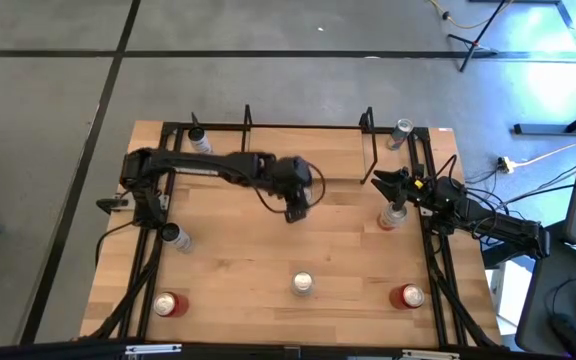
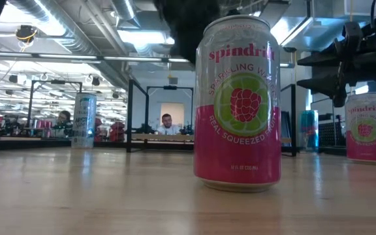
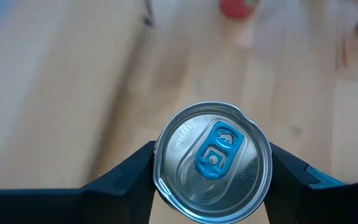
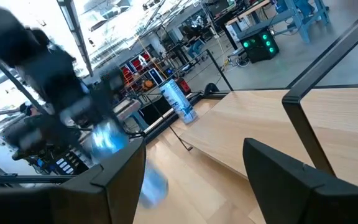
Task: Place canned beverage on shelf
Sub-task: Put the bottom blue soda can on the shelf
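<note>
Nearest the low camera stands a pink raspberry can (image 2: 237,101) at the table's (image 1: 238,260) front middle. Another pink can (image 1: 392,216) sits just beside the right gripper (image 1: 388,181), whose fingers are spread wide and hold nothing. Over mid-table, just in front of the shelf (image 1: 308,152), the left gripper (image 3: 211,180) clamps a blue-tabbed can (image 3: 212,161) — fingers pressed to both its sides. On the table stand 5 more cans — 8 altogether.

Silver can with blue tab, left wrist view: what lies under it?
Wooden tabletop shows around the silver can in the left gripper. The spot directly beneath is covered.
</note>
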Action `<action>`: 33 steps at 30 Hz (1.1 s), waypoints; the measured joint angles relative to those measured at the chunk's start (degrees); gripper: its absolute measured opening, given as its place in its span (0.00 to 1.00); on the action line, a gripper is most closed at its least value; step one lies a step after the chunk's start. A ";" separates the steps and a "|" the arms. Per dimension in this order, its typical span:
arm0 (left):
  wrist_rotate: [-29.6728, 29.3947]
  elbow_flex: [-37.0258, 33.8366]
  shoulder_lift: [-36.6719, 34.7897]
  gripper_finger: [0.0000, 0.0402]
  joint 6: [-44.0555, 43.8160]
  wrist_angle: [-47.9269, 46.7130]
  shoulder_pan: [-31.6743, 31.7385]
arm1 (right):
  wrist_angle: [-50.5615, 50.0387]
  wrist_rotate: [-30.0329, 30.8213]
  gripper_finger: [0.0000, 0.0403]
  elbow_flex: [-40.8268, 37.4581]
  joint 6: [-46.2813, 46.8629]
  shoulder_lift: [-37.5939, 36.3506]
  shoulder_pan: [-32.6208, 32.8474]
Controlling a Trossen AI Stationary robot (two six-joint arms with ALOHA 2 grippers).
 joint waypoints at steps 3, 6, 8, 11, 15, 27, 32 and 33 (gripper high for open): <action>-3.17 5.16 -1.05 0.50 3.50 -4.58 1.60 | 0.00 -0.01 0.64 0.00 0.00 0.00 0.00; -6.67 9.59 -2.04 0.50 7.25 -8.52 3.68 | -0.22 0.00 0.64 0.00 0.00 0.01 0.00; -8.33 11.74 -2.57 0.50 9.57 -9.93 5.75 | -0.21 -0.02 0.64 0.00 0.02 0.00 0.01; -8.97 12.78 -2.76 0.51 12.26 -12.55 9.49 | -0.21 0.00 0.64 0.00 0.02 0.00 0.01; -6.69 12.69 -2.49 0.52 14.90 -15.28 15.15 | -0.21 -0.28 0.64 0.00 0.14 0.00 -0.01; 7.78 5.59 -2.56 0.53 20.64 -13.57 29.03 | -0.36 -2.02 0.64 0.00 0.39 0.00 0.01; 11.54 3.20 -2.56 0.53 21.95 -11.73 29.71 | -1.18 -1.99 0.64 0.00 0.31 0.02 0.01; 11.53 2.94 -2.56 0.53 22.44 -11.71 29.69 | -1.31 -2.01 0.64 0.00 0.31 0.02 0.01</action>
